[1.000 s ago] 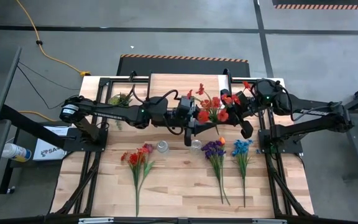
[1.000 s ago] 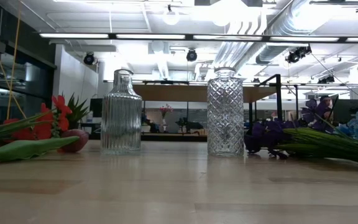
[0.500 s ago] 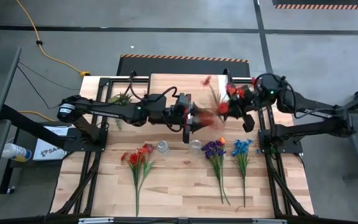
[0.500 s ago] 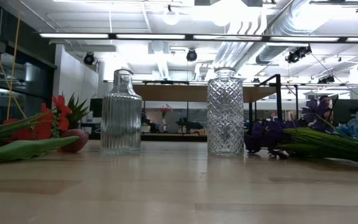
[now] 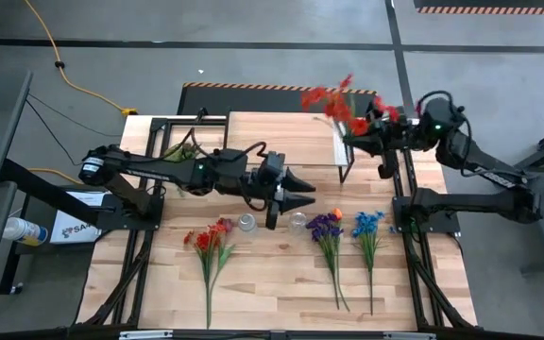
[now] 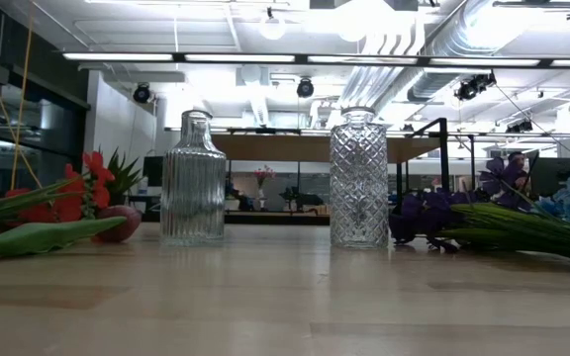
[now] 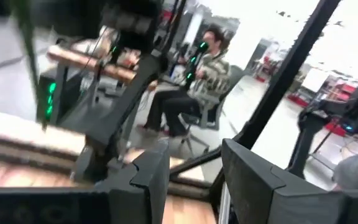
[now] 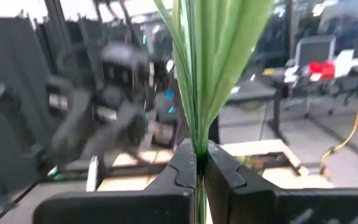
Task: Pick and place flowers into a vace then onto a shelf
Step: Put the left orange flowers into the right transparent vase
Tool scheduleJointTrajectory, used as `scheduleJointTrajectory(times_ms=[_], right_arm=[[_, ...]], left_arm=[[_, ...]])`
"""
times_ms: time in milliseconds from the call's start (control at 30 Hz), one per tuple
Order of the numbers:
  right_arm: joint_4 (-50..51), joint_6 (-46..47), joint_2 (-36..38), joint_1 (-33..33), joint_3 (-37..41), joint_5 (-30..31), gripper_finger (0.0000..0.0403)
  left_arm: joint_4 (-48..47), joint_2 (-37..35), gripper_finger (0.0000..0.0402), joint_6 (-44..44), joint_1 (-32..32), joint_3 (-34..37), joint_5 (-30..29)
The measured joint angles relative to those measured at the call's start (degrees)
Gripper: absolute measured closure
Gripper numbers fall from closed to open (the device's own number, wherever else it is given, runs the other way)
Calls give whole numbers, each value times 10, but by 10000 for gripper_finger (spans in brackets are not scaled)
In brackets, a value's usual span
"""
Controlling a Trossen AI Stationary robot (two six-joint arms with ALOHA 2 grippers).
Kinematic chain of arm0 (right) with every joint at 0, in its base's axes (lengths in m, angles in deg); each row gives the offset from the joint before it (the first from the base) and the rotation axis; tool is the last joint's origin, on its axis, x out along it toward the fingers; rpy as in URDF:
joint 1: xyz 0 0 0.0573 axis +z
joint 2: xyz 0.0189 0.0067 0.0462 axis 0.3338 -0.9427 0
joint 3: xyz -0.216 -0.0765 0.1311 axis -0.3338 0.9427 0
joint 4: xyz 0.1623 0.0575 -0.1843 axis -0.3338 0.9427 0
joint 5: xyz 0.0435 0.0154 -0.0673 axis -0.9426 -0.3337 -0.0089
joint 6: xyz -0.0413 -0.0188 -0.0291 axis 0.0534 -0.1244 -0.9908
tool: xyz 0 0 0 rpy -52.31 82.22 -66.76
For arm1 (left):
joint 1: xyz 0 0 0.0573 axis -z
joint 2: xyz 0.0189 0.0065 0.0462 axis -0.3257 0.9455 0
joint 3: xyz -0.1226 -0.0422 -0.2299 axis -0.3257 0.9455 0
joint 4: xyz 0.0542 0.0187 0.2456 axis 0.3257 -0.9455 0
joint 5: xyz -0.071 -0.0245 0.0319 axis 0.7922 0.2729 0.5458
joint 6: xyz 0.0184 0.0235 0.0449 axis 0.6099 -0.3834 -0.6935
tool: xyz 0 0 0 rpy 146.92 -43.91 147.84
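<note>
Overhead, the right gripper (image 5: 382,142) carries red flowers (image 5: 333,102) at the shelf (image 5: 281,137)'s far right corner, while the left gripper (image 5: 300,192) hovers near the shelf's front edge, jaws apart and empty. At table level both vases (image 6: 193,179) are empty, so every placement remains. In the right wrist view, the jaws are clamped on the green stems (image 8: 207,56).

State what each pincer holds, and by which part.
The right pincer is shut on the green stems of the red flowers, below their leaves. The left pincer is open and holds nothing.
</note>
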Motion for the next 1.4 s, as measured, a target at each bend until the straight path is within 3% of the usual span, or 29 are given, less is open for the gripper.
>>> scheduleJointTrajectory(times_ms=[133, 433, 633, 833, 1033, 1400], right_arm=[[-44, 25, 12, -15, 0, -20, 399], [-141, 129, 17, -16, 0, -159, 399], [-212, 191, 16, -16, 0, -250, 399], [-358, 255, 16, -15, 0, -314, 399], [-459, 299, 17, -15, 0, -346, 399], [-492, 290, 12, 12, 0, -360, 399]], left_arm=[[-51, 0, 224, 29, -2, 0, -20], [-154, 0, 229, 81, -1, 0, -71], [-166, 0, 231, 84, -1, 0, -77], [-166, 0, 232, 82, -2, 0, -78], [-168, 0, 233, 81, -2, 0, -78], [-181, 1, 235, 80, -2, 0, -82]])
